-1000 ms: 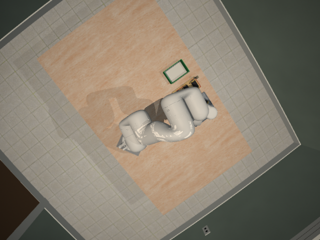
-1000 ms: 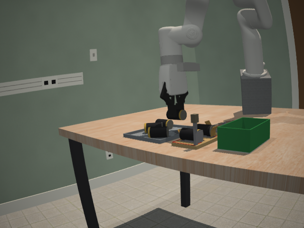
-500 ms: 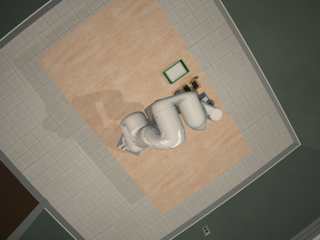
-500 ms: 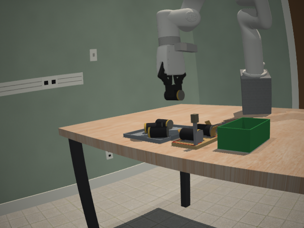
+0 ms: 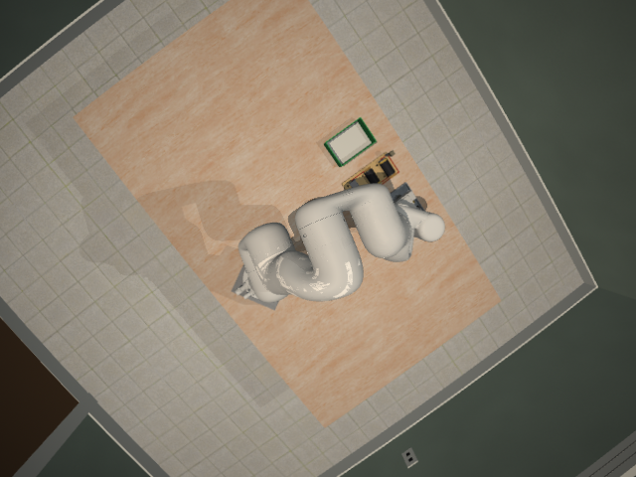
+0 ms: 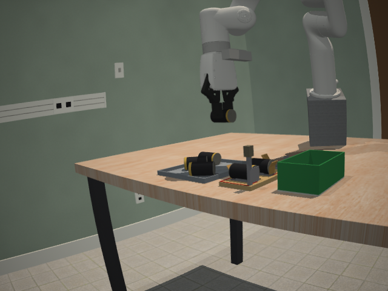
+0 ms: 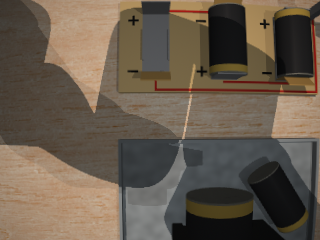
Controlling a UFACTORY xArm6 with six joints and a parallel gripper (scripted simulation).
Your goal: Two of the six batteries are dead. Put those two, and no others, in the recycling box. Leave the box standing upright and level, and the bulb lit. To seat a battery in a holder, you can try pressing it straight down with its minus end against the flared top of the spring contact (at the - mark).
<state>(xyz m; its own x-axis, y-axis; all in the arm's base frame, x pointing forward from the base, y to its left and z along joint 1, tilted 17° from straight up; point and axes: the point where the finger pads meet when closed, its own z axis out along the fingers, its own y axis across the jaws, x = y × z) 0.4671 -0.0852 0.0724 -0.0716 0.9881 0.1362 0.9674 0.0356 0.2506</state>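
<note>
you see black batteries (image 6: 202, 168) with gold bands, a grey tray (image 6: 175, 173), a tan board (image 7: 185, 60) with red lines, a green box (image 6: 308, 180).

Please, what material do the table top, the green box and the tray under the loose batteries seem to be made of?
Table top: looks like light wood, matte, with visible grain streaks. Green box: uniform matte green, perhaps plastic or painted board. Tray: flat grey with a low rim, possibly metal or plastic; the look leaves it open.

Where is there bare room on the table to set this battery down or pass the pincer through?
Bare wood runs from the grey tray to the table's left edge, and from the green box rightward. It is crowded where tray, holder board and box stand side by side. The pincer, shut on a battery, hangs high above them.
</note>
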